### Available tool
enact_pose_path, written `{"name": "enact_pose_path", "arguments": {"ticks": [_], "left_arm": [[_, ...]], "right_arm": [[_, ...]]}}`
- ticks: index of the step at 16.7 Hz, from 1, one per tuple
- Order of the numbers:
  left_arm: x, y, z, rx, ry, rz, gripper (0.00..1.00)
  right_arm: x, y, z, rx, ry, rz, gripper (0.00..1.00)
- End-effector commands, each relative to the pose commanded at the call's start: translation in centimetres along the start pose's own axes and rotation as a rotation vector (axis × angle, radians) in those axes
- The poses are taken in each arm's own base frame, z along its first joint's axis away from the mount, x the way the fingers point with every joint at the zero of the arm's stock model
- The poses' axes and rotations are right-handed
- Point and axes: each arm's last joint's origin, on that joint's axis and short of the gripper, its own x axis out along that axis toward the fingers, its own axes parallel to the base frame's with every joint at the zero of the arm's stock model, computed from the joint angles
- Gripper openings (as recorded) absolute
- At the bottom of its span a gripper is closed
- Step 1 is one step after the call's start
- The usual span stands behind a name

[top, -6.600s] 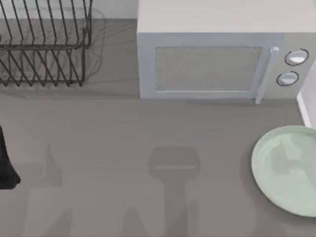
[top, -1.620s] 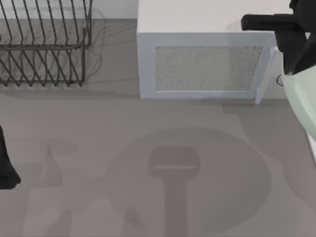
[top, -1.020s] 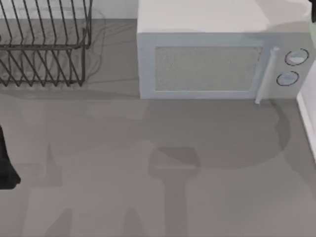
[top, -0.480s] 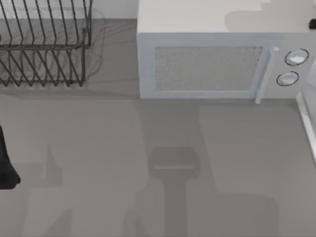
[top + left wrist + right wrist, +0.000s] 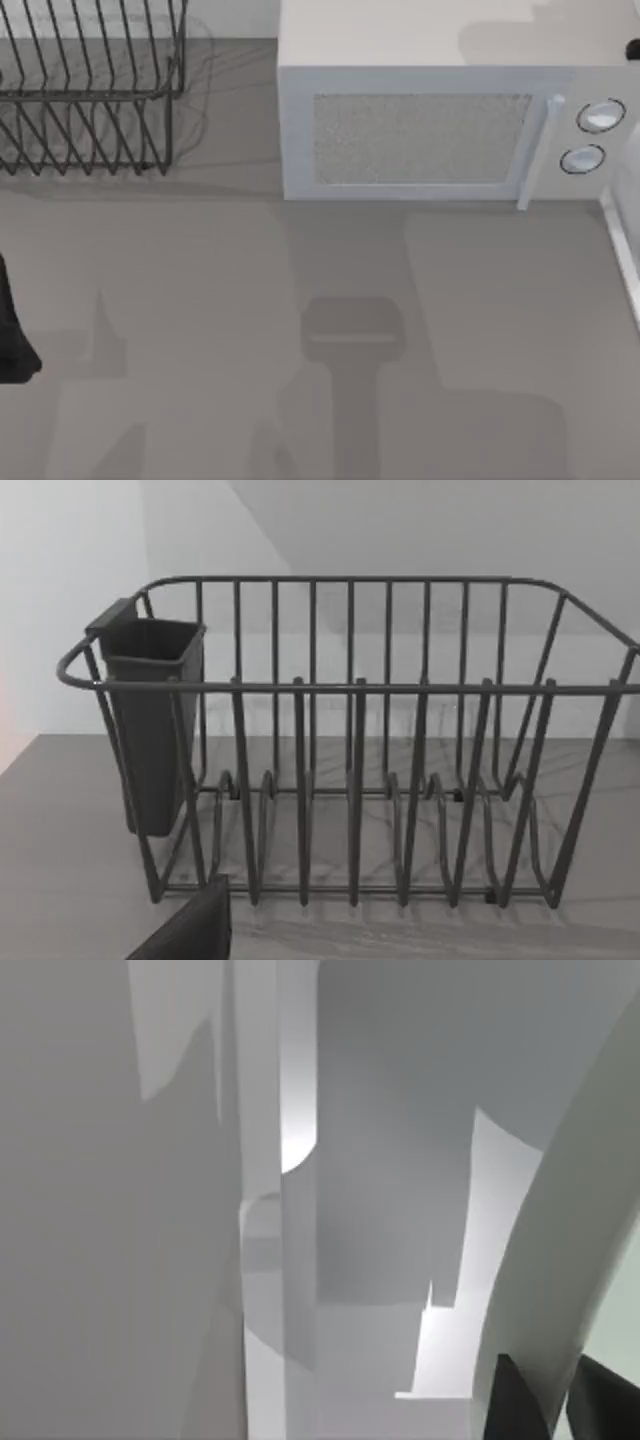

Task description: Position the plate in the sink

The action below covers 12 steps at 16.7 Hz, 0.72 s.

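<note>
The black wire dish rack (image 5: 85, 90) stands at the far left of the table (image 5: 200, 300), and in the left wrist view a dark cutlery cup (image 5: 150, 720) hangs on one end wall of it, just inside the top rail. What the cup holds cannot be made out. Beside the rack, the grey-white microwave (image 5: 430, 130) sits with its door closed and its two round knobs toward the right. The thin white rim of the sink (image 5: 622, 250) runs along the table's right edge in the top view. The left arm (image 5: 12, 340) is parked at the table's left edge, its wrist camera facing the rack. In the right wrist view, the right gripper (image 5: 556, 1392) has its two dark fingers (image 5: 512, 1405) pinched on the edge of the plate (image 5: 560, 1250). One finger lies on each face, and the pale curved rim sweeps away from the gripper, standing on edge rather than lying flat. Behind the plate are pale flat walls and straight white edges, but whether the plate touches any of them cannot be told.
</note>
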Motion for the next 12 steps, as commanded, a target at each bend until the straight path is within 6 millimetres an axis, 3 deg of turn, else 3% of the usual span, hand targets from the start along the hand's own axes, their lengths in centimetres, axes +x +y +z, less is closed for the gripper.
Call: {"name": "enact_pose_path", "arguments": {"ticks": [10,12], "left_arm": [[0.0,0.0,0.0,0.0,0.0,0.0,1.0],[0.0,0.0,0.0,0.0,0.0,0.0,1.0]], "right_arm": [[0.0,0.0,0.0,0.0,0.0,0.0,0.98],[0.0,0.0,0.0,0.0,0.0,0.0,1.0]]}}
